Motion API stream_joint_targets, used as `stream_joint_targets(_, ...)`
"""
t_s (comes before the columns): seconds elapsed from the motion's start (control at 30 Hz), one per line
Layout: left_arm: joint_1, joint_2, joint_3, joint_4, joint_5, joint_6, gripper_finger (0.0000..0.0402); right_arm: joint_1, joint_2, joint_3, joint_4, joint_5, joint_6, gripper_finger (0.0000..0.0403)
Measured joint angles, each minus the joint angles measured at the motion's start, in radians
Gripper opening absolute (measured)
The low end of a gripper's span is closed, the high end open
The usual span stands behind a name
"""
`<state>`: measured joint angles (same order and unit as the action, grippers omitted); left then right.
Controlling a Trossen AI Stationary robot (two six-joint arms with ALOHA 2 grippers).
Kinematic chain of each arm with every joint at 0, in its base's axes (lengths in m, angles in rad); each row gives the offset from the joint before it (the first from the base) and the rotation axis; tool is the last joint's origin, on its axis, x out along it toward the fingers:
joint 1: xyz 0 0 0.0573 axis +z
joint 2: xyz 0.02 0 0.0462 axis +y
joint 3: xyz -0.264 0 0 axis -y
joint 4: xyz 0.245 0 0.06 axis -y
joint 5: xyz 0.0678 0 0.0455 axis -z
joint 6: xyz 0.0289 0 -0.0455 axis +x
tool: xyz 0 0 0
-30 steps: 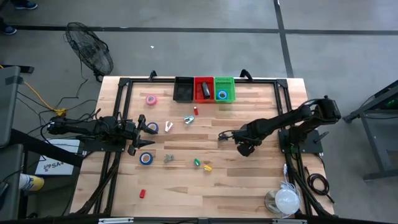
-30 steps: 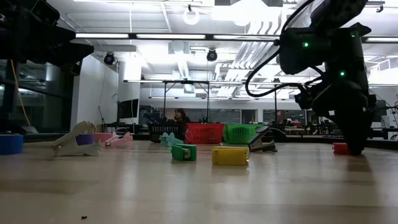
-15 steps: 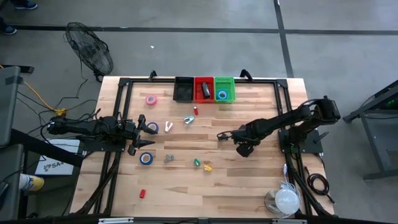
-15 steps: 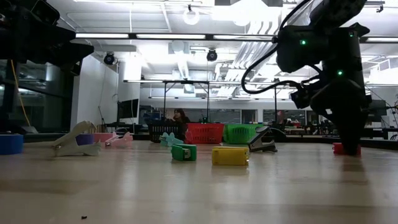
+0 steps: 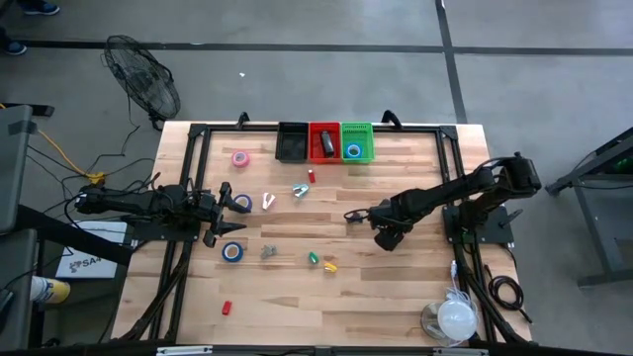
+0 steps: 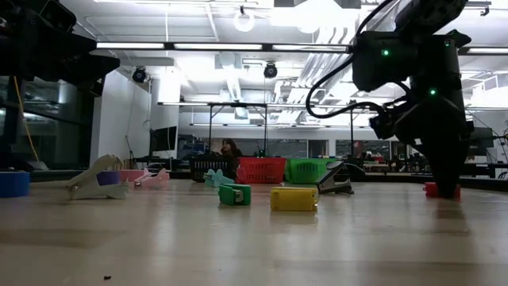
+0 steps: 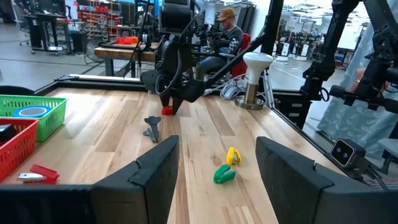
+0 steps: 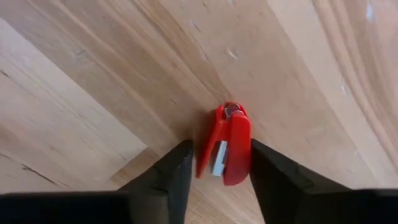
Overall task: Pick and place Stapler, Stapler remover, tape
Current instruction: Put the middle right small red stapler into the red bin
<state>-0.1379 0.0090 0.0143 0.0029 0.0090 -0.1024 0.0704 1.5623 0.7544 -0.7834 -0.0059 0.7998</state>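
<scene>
While your right gripper (image 8: 217, 163) straddles the red stapler (image 8: 226, 144) mid-table, fingers parted and not yet clamped, one tape roll (image 5: 353, 150) already sits in the green bin (image 5: 357, 130), leaving most items scattered.

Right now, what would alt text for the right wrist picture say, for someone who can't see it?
A small red plastic stapler lies on the pale wooden table, between the two dark fingers of the right gripper, which is open around it and looks straight down at it.
</scene>
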Motion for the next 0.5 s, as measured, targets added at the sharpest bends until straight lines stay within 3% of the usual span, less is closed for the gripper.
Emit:
stream_joint_targets(0.3,0.0,0.0,0.0,0.0,0.0,0.0,0.0211,0.0,0.0,0.002,0.009,-0.002,-0.015,0.0055)
stream_joint_targets(0.5,0.0,0.0,0.0,0.0,0.0,0.0,0.0211,0.0,0.002,0.047,-0.018,0.014,-0.043,0.0053)
